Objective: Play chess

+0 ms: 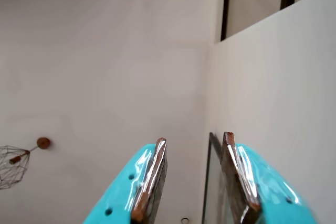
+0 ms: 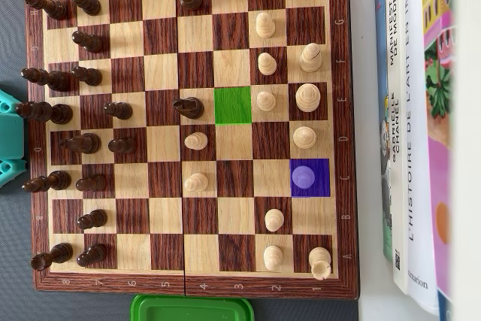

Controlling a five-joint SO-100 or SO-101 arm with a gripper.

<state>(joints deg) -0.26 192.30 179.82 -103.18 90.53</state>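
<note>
**Arm parked at the board's edge, a move marked but not begun**

While the chessboard (image 2: pixel 188 129) lies mid-game under the overhead view, the arm sits back from it: only a turquoise sliver of the robot (image 2: pixel 9 137) shows at the left edge, beside the dark pieces' ranks. The wrist view explains why, since it looks up at pale walls and ceiling, with the fingers (image 1: pixel 193 182) apart and nothing between them. That raised, withdrawn pose reads as a rest position, keeping the board clear for the overhead camera.

Two squares carry coloured overlays. A purple square (image 2: pixel 310 177) near the right side holds a light piece (image 2: pixel 304 177), tinted by the marking, and a green square (image 2: pixel 232 105) toward the centre stands empty. My judgement is that these mark the piece to lift and its destination, so the move has not been started.

The wooden board rests on a grey bench (image 2: pixel 15 291), with a row of books (image 2: pixel 409 125) just beside its right edge and a green lid (image 2: pixel 192 309) below it. A wire lamp (image 1: pixel 13 165) hangs from the ceiling in the wrist view.
</note>
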